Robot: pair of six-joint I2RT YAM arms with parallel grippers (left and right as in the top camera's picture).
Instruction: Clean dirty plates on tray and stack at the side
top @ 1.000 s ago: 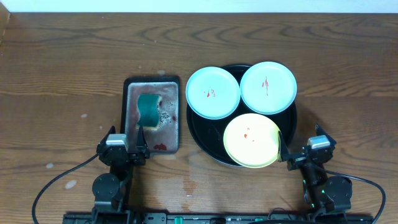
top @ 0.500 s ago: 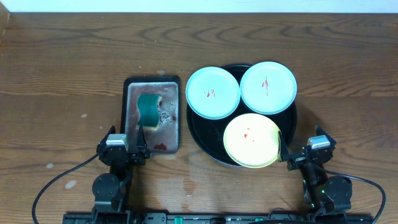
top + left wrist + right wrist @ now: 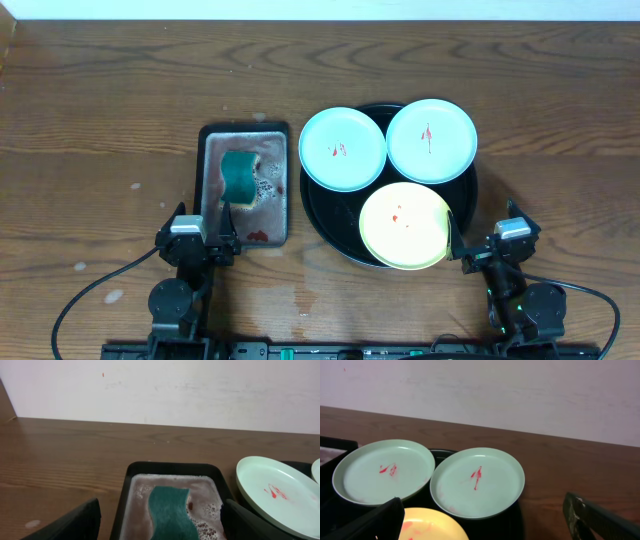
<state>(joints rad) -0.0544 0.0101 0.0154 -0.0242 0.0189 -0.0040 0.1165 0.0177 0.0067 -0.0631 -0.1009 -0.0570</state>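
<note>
Three plates lie on the round black tray (image 3: 469, 192). The two mint-blue plates (image 3: 342, 149) (image 3: 431, 140) sit at the back and each carries red smears. The pale yellow plate (image 3: 404, 226) lies at the front with small red spots. My right gripper (image 3: 485, 240) stands open at the tray's near right edge; in the right wrist view its jaws (image 3: 487, 525) straddle the yellow plate's (image 3: 432, 527) edge without touching. My left gripper (image 3: 197, 226) is open at the near end of the metal pan (image 3: 244, 132), holding nothing.
A green sponge (image 3: 238, 175) lies in foamy, red-stained water in the rectangular pan (image 3: 175, 466), straight ahead of the left jaws. Brown wood-grain table surrounds tray and pan. A pale wall runs along the table's far edge.
</note>
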